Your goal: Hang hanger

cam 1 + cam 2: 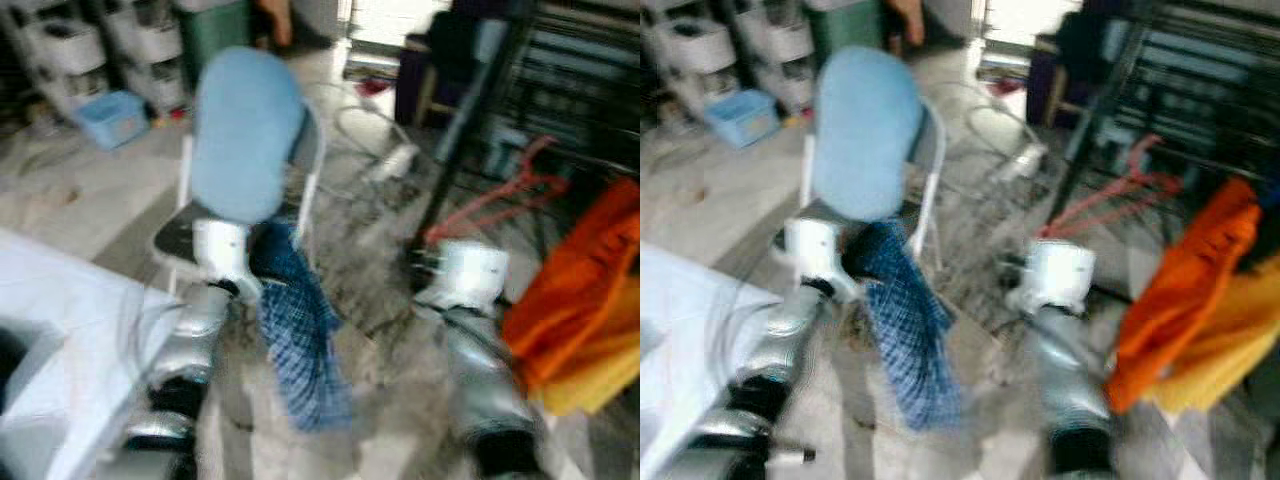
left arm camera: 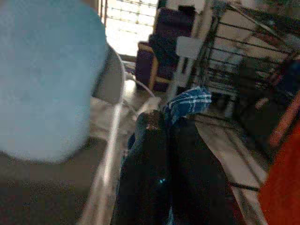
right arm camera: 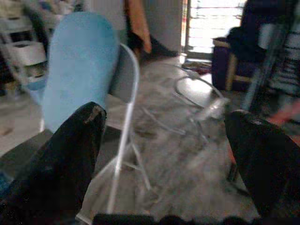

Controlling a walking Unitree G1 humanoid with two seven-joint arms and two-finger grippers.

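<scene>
I am carrying a blue plaid cloth (image 1: 295, 330) clenched in the left tool (image 2: 164, 136) while the right tool (image 3: 164, 140) is gaping, empty, and next I am needing the red hanger (image 1: 500, 195) at two o'clock on the rack (image 1: 560, 90).

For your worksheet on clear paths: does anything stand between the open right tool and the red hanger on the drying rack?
Nothing visible does. The right tool is open, with bare floor ahead of it. The red hanger hangs ahead and to its right on the rack; the chair stands off to the left.
</scene>
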